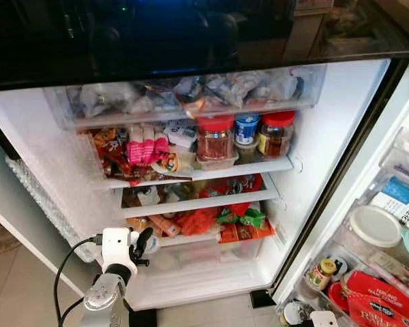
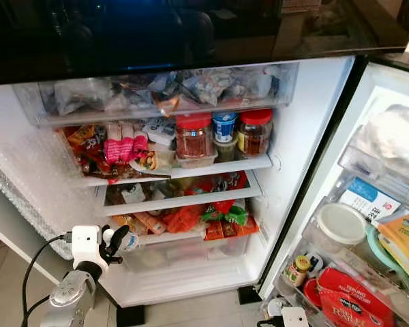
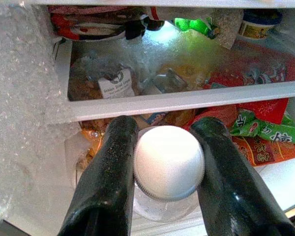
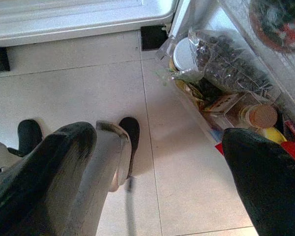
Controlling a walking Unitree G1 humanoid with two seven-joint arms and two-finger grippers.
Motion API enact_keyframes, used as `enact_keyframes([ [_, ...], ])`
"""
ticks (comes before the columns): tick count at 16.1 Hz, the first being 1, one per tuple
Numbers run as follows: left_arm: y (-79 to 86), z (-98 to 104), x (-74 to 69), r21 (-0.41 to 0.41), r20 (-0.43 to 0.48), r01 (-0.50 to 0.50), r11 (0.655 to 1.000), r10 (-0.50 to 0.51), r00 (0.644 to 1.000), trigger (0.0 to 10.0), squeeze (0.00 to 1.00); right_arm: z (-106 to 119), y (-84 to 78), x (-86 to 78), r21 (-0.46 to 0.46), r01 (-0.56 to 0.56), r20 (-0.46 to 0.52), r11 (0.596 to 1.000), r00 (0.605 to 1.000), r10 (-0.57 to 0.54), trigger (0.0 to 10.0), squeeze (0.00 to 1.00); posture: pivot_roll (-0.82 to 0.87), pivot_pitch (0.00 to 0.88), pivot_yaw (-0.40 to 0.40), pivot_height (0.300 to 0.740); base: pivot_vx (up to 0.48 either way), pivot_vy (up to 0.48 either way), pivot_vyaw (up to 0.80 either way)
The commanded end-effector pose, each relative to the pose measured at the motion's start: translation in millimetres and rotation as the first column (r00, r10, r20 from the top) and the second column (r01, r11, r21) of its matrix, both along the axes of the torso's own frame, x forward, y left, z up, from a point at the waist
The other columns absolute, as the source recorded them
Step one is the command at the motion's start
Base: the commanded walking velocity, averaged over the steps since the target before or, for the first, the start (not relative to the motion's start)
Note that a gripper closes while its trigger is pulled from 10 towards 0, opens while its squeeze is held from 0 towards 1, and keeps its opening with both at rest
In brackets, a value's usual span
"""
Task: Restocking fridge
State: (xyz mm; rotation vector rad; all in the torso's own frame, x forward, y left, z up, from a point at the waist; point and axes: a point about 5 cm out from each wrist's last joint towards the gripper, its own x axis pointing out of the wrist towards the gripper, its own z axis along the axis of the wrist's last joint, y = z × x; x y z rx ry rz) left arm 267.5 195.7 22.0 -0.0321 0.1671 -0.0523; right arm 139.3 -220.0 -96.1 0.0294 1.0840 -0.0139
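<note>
Clamping a white-lidded jar [image 3: 168,169] between its black fingers, the left gripper [image 1: 142,246] sits at lower left of the head views, at the fridge [image 1: 341,136] lower shelf, not yet released; restocking looks underway; the right gripper [image 4: 152,172] hangs idle, jaws apart

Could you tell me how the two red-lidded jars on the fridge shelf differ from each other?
The left jar looks larger than the right jar. The left jar holds reddish contents; the right jar's are darker brown. The left jar stands on a clear tub, the right one beside a blue-lidded cup. Both are upright, closed and red-lidded.
</note>
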Motion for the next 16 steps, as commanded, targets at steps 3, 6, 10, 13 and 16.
enact_keyframes([
  [3, 1.2, 11, 7.3, 0.011, 0.039, -0.003, 1.000, 0.002, 0.999, 10.0, 0.00, 0, -0.9, -1.4, -0.002, 0.003, 0.010, 1.000, 1.000, -0.003, 10.0, 0.00, -0.03, 0.000, -0.002, 0.671, 0.000, 0.000, 0.00],
  [6, -1.6, 20, 14.0, 0.013, 0.072, 0.002, 1.000, -0.003, 0.997, 10.0, 0.00, 0, -0.9, -1.9, 0.000, 0.007, 0.011, 1.000, 1.000, -0.007, 10.0, 0.00, -0.03, 0.000, -0.002, 0.671, 0.000, 0.000, 0.00],
  [10, -7.0, 30, 20.0, 0.009, 0.103, 0.016, 1.000, -0.017, 0.995, 10.0, 0.00, -1, -1.7, -3.3, -0.022, -0.027, -0.016, 0.999, 1.000, 0.027, 10.0, 0.00, -0.03, 0.000, -0.003, 0.663, 0.000, 0.000, 0.00],
  [13, -6.8, 33, 21.5, 0.010, 0.112, 0.013, 1.000, -0.014, 0.994, 10.0, 0.00, 0, -1.8, -2.2, -0.025, -0.040, -0.009, 0.999, 0.999, 0.040, 10.0, 0.00, -0.02, 0.000, -0.007, 0.654, 0.000, 0.000, 0.00],
  [16, -5.0, 32, 19.5, 0.015, 0.101, 0.001, 1.000, -0.002, 0.995, 10.0, 0.00, 0, -1.7, -1.8, -0.022, -0.040, -0.009, 0.999, 0.999, 0.040, 10.0, 0.00, -0.02, 0.000, -0.010, 0.654, 0.000, 0.000, 0.00],
])
